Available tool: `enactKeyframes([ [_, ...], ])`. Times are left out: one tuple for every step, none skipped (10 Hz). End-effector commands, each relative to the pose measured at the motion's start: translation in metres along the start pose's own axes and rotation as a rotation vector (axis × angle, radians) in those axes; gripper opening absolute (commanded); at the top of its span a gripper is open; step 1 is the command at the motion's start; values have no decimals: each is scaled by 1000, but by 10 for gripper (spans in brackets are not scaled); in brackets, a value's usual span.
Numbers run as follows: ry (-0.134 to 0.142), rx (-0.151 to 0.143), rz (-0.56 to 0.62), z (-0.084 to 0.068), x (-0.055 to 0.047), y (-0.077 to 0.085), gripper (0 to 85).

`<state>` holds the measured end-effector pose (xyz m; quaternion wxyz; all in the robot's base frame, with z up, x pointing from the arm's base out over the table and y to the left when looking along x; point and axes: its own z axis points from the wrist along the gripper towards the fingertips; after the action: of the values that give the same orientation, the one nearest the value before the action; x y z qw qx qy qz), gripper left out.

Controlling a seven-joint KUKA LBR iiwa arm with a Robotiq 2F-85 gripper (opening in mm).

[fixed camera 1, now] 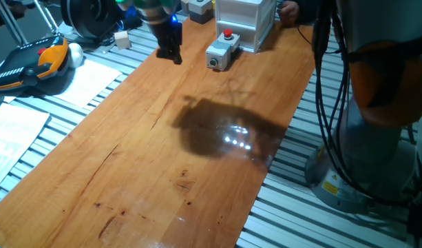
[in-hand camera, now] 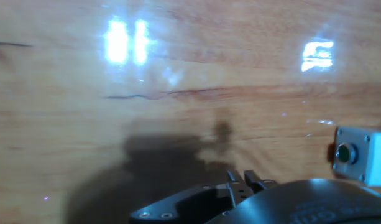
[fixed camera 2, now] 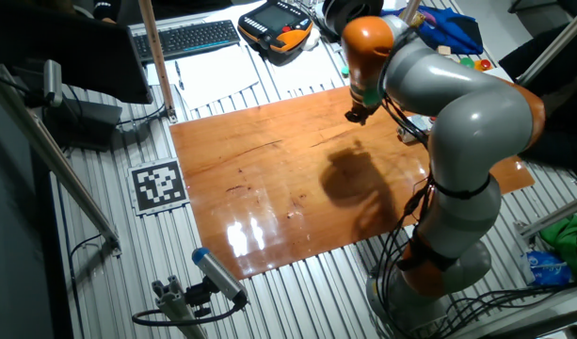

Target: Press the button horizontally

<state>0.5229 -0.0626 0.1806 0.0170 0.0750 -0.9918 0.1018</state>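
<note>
From where I stand, the near part of the wooden table (fixed camera 1: 197,172) is bare, glossy orange-brown board, scratched in places, with lamp glare and a broad dark shadow of the arm across its middle. Beyond that, toward the far edge, the tool (fixed camera 1: 171,54) hangs well above the wood, black with a blue light above it. Its fingers are all but together; the hand view shows two small tips side by side. Just beside it, to its right in this view and not touching, sits the button (fixed camera 1: 222,52): a small grey box with a red cap on top and a dark round part on the end facing us. The approach seems in hand; the press has not begun. Next, I judge, the tool must line up with that dark end face and push sideways along the table. Behind stands a white drawer box (fixed camera 1: 245,21). Ribbed metal decking, papers and an orange handheld controller (fixed camera 1: 32,62) surround the board.
</note>
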Motion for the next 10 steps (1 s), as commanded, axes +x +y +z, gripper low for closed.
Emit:
enactKeyframes([
  [-10, 3, -7, 16, 2, -17, 0],
  [-27, 20, -19, 31, 5, -26, 0],
  [-43, 26, -34, 45, 9, -34, 0],
  [-51, 23, -53, 56, 12, -42, 0],
  [-60, 34, -75, 65, 15, -50, 0],
  [-56, 28, -96, 66, 15, -58, 0],
  [-53, 31, -105, 64, 13, -61, 0],
  [-54, 33, -104, 59, 9, -58, 0],
  [-28, 30, -90, 52, 5, -53, 0],
  [17, 54, -62, 52, 5, -53, 0],
])
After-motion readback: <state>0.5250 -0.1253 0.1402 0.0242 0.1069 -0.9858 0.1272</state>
